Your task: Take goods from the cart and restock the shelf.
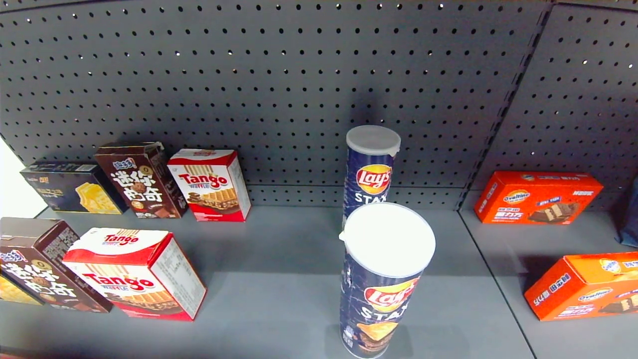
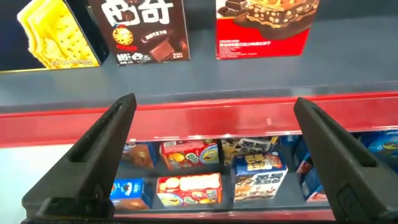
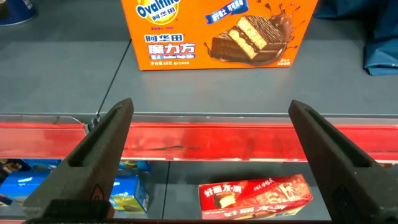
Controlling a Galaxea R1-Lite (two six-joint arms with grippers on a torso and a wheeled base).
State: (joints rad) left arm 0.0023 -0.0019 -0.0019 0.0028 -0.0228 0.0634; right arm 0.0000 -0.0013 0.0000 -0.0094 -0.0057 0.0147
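I count two chip cans (image 1: 372, 169), two red-and-white wafer boxes (image 1: 212, 187), two brown cookie boxes (image 1: 139, 182) and two orange cake boxes (image 1: 536, 197). There is one dark biscuit box (image 1: 75, 189) in full. A yellow corner (image 1: 12, 295) at the left edge of the head view may be a second, but I cannot tell.

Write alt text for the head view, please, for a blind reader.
A tall navy cardboard tube with a white plastic lid stands on the grey metal shelf, a matching tube behind it. Red-and-white cardboard boxes sit left, orange boxes right.
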